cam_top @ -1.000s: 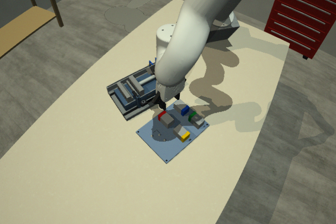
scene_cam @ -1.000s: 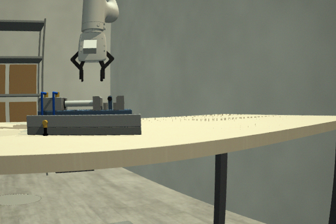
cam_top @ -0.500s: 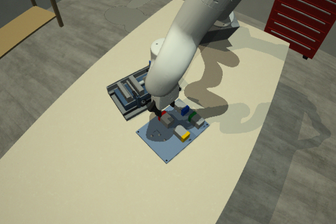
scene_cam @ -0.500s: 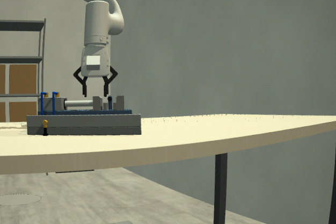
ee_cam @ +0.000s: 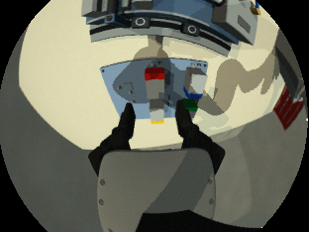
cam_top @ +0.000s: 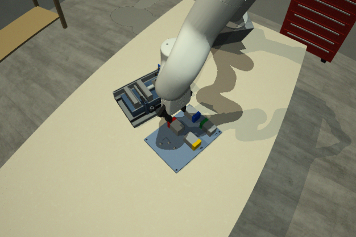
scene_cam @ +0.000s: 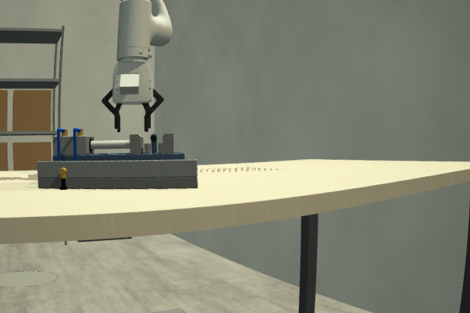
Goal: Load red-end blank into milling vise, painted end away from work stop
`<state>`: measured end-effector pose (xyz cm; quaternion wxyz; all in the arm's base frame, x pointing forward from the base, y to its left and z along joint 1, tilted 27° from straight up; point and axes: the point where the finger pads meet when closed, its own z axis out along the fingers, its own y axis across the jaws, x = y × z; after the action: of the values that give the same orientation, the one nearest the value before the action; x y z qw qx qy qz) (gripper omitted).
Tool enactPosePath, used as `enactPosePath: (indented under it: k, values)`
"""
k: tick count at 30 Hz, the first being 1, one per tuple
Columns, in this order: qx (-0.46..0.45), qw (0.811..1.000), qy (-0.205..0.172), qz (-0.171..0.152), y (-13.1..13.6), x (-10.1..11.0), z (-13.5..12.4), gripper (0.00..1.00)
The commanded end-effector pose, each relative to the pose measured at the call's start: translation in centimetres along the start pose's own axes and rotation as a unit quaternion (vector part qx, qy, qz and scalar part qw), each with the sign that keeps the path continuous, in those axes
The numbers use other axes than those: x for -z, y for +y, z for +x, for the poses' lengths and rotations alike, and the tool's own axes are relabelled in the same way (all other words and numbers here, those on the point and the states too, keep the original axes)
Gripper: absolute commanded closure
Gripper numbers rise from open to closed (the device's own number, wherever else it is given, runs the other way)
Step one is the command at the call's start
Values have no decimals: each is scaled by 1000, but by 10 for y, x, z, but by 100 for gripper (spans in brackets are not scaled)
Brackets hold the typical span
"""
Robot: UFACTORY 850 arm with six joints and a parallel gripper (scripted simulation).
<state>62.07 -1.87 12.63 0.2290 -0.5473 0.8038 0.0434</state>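
Observation:
The red-end blank (cam_top: 176, 126) lies flat on the blue infeed plate (cam_top: 183, 142), at the middle of the edge next to the vise (cam_top: 137, 96). In the wrist view it (ee_cam: 156, 92) lies lengthwise between my fingers, red end toward the vise (ee_cam: 172, 1). My gripper (cam_top: 173, 115) is open and empty, hovering straight above the blank without touching it. In the side view the gripper (scene_cam: 131, 125) has its fingertips just above the jaw tops, and the vise hides the blanks. The vise (scene_cam: 117, 149) stands empty between its jaws, with the dark work stop rod (scene_cam: 153, 139) beside the fixed jaw (scene_cam: 167, 142).
Three other blanks lie on the plate: blue-end (cam_top: 195, 116), green-end (cam_top: 207, 126) and yellow-end (cam_top: 193, 141), the yellow one close to the red-end blank. Blue hoses (scene_cam: 60, 142) rise at the vise's far end. A red tool cabinet (cam_top: 322, 9) stands beyond the table.

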Motion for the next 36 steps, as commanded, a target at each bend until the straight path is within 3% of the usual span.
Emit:
enactPosePath:
  k: [1, 36]
  values:
    - [0, 1000, 0, 1, -1, 1, 0, 30]
    - [0, 1000, 0, 1, 1, 8, -2, 30]
